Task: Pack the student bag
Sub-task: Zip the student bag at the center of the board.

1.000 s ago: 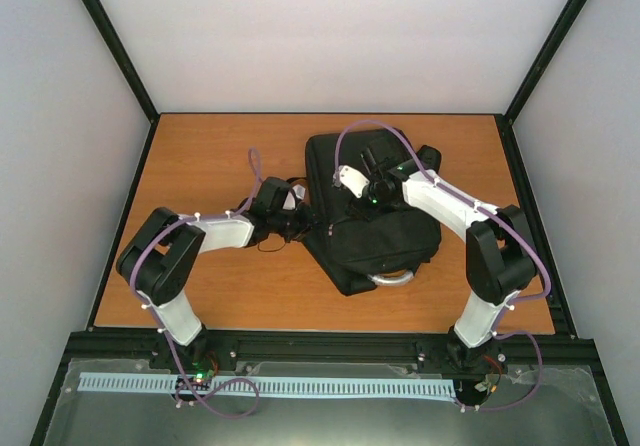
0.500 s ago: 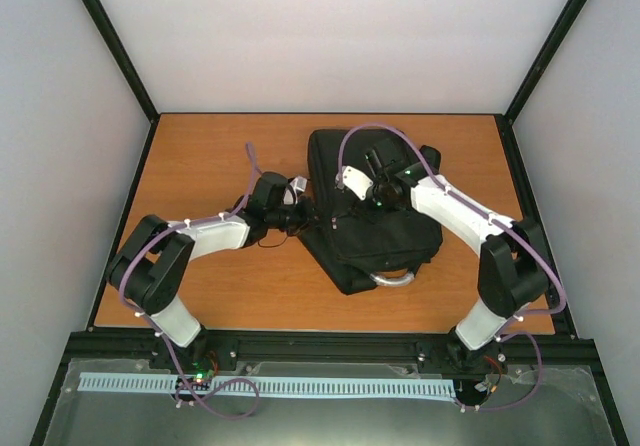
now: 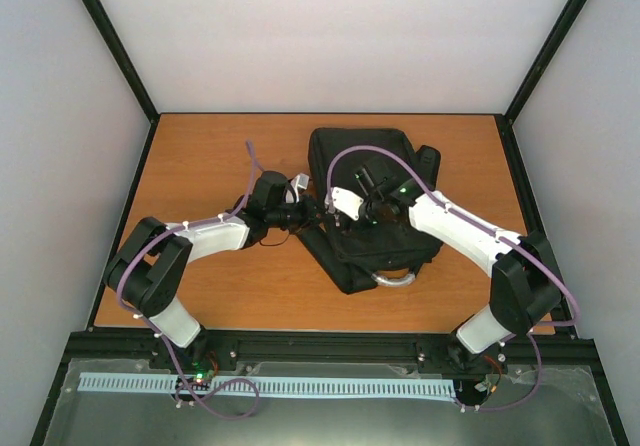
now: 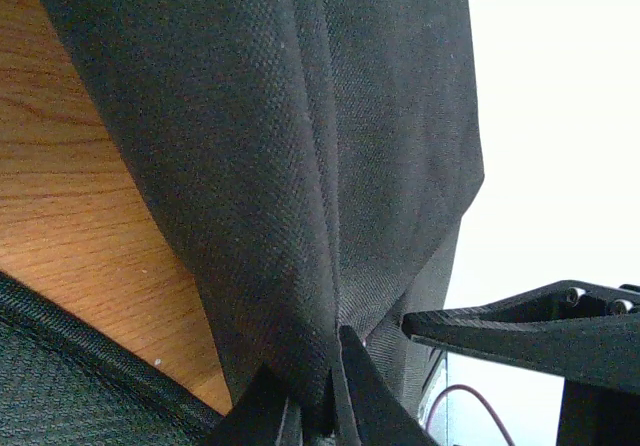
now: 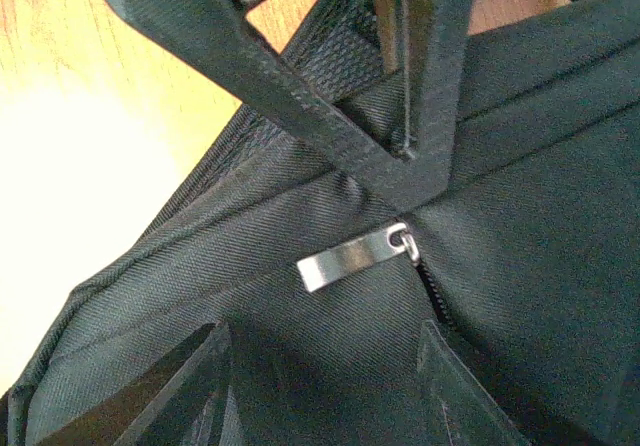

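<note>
- On the bench [image 3: 200, 166], seen from above, the student bag [image 3: 362, 151] lay flat, a little right of the middle. The left pincer [image 3: 305, 211] met its left edge, and the right pincer [image 3: 338, 214] hung over its top.
- At the left wrist, the left pincer [image 4: 315, 406] was shut tight on a fold of the black cloth. The cloth looked soft and floppy, so it would likely sag unless pulled tight.
- At the right wrist, the right pincer [image 5: 325, 396] was partly open and held nothing. It hung over a small silver zip tab [image 5: 350, 259]. That thin, shiny tab seemed the place to grab, though it could slip.
</note>
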`<state>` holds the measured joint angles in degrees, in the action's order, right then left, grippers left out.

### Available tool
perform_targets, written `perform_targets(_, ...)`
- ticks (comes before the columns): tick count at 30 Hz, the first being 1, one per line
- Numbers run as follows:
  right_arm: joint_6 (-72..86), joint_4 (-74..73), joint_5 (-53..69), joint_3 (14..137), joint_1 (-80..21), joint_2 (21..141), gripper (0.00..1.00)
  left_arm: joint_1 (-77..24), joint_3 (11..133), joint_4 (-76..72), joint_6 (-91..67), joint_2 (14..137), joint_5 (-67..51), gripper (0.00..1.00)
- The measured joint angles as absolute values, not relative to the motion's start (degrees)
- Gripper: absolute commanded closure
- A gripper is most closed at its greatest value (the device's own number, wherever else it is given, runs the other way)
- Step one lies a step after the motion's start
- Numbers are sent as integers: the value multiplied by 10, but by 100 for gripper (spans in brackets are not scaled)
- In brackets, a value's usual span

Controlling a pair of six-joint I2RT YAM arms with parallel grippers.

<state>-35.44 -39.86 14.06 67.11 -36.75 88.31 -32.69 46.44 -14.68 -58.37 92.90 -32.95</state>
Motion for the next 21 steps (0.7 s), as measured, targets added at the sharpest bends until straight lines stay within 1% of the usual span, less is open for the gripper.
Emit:
perform_targets(7, -373, -381, 121, 666, -389, 883, 47, -330, 464, -150, -584, 927, -331, 99)
perform_targets(16, -391, -340, 56, 653, -421, 883, 53, -335, 464, -150, -583, 925, -328, 99)
perform_targets(21, -400, -323, 26, 641, -437, 883, 60, -337, 464, -147, -583, 925, -324, 99)
